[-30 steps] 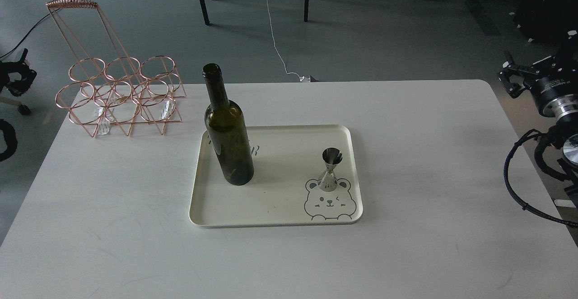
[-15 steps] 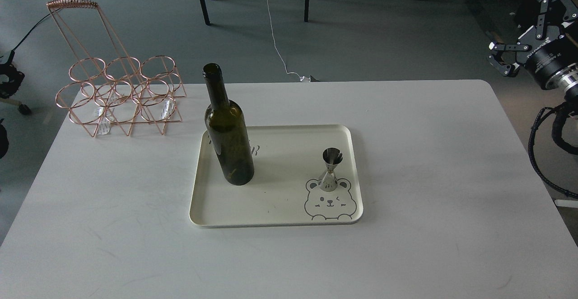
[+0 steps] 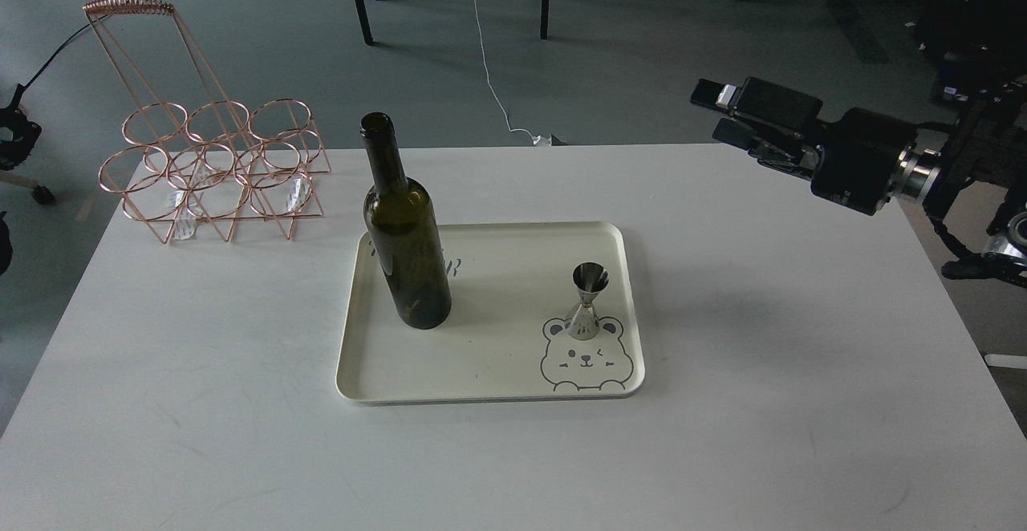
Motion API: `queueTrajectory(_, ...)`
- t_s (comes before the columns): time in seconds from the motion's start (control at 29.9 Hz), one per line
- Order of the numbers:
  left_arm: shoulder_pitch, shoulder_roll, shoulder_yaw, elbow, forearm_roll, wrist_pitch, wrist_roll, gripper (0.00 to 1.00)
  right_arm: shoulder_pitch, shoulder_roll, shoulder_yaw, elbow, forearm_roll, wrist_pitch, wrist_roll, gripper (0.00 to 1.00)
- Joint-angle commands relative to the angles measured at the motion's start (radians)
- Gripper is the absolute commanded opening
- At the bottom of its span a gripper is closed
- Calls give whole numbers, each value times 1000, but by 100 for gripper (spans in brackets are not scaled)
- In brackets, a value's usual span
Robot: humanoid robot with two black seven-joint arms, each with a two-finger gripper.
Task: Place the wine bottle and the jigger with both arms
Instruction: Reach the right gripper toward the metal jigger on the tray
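A white table (image 3: 762,370) on grey floor (image 3: 642,74) bears a cream tray (image 3: 481,383); the right gripper (image 3: 718,114) hovers empty, fingers parted; the left is unclear

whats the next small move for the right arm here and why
Probably bring the right hand down and left toward the jigger. The hand hangs above the table's far right edge, holding nothing, well apart from anything. The jigger stands upright on the tray, on the side nearer that arm, with nothing between them. The bottle stands on the tray's left side, better left to the other arm.
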Motion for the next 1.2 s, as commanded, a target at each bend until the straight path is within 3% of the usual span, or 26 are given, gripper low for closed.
queueTrajectory(0.0, 0, 1, 0, 0, 0, 0, 1, 98, -31, -34, -76, 78, -216, -69, 60, 99)
queueTrajectory(0.13, 0, 2, 0, 0, 1, 0, 1, 98, -54, -75, -176, 111, -438, -173, 134, 99)
queueTrajectory(0.23, 5, 4, 1, 0, 1, 0, 1, 98, -61, -72, -257, 97, -589, -266, 163, 99)
queueTrajectory(0.53, 8, 4, 0, 0, 1, 0, 1, 98, -95, 43, -362, -65, -827, -382, 165, 99)
queueTrajectory(0.8, 6, 4, -3, 2, -2, 0, -10, 98, -90, 245, -357, -233, -835, -438, 165, 97)
queueTrajectory(1.17, 8, 7, -2, 2, 0, 0, -25, 98, -35, 319, -362, -332, -853, -440, 165, 90)
